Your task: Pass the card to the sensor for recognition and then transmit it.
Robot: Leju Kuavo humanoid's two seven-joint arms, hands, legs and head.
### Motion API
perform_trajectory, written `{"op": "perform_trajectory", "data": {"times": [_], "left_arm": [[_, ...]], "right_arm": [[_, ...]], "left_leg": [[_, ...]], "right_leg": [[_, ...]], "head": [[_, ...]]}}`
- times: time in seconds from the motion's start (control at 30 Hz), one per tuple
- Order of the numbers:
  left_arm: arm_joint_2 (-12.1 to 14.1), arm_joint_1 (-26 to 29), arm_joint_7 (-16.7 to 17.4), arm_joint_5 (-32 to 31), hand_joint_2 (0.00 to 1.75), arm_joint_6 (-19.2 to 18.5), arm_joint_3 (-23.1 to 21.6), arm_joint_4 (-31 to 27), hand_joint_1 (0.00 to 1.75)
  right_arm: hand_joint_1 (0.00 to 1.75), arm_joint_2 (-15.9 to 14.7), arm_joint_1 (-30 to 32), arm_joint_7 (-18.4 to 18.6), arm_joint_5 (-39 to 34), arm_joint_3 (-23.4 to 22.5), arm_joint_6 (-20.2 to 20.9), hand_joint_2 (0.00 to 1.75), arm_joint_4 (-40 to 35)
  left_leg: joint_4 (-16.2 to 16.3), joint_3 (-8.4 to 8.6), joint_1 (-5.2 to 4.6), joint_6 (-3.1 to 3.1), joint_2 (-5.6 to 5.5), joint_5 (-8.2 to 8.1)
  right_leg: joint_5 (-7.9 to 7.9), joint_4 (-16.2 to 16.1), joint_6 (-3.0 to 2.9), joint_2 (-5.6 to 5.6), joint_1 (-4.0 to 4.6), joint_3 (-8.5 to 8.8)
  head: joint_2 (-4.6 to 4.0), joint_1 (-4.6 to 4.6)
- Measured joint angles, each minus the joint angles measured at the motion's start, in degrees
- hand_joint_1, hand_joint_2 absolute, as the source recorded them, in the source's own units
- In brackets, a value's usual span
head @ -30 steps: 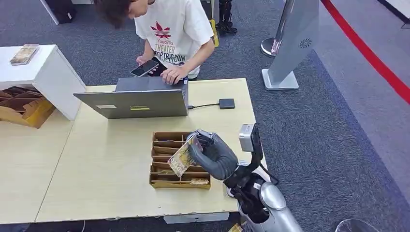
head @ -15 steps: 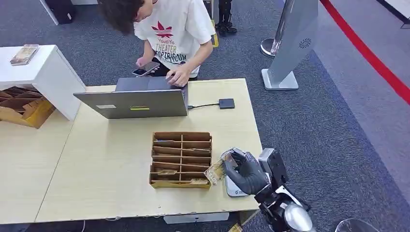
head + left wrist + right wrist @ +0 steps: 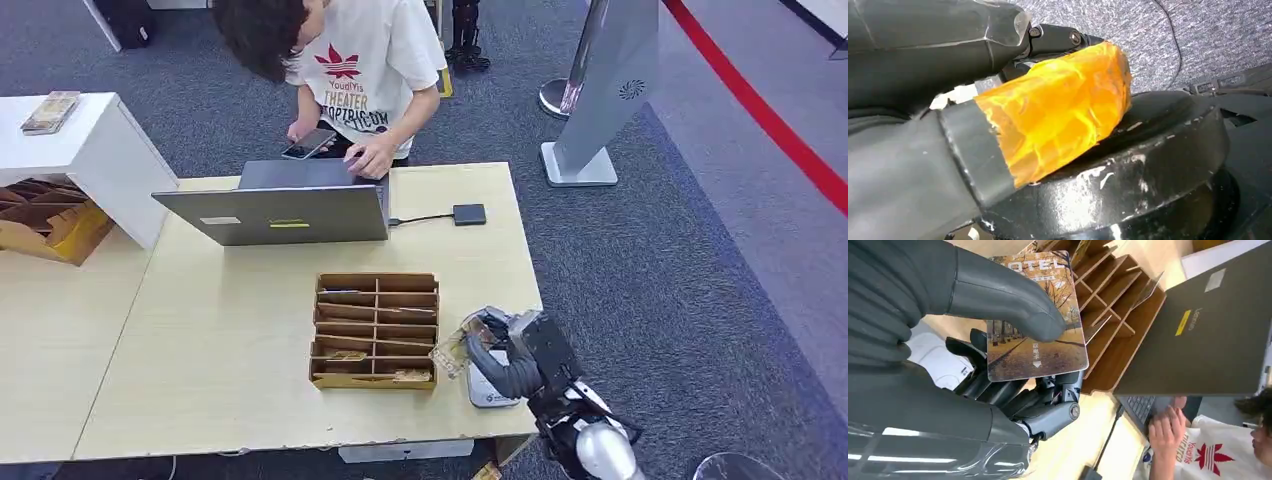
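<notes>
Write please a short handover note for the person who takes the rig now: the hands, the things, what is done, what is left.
Right hand: holds the card between thumb and fingers, above the white sensor at the table's near right edge.
Left hand: hangs low and holds nothing.
Done: the card is out of the wooden organizer.
Left: confirm recognition, then pass the card on. A person works at the laptop.

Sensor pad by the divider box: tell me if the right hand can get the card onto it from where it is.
Probably yes. The right hand grips the card right over the white sensor pad at the table's edge, and nothing lies between them.
</notes>
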Motion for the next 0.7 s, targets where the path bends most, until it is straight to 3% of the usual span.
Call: {"op": "perform_trajectory", "data": {"times": [0.7], "left_arm": [[-0.2,-0.1,0.6,0.1,0.0,-0.4,0.0,0.0,0.0]], "right_arm": [[1.75,2.4,-1.5,2.9,12.8,-1.6,-5.1,1.75,4.4]], "left_leg": [[0.0,0.02,0.0,0.0,-0.01,0.01]], "right_leg": [[0.0,0.0,0.0,-0.01,0.0,0.01]], "head": [[0.0,0.0]]}}
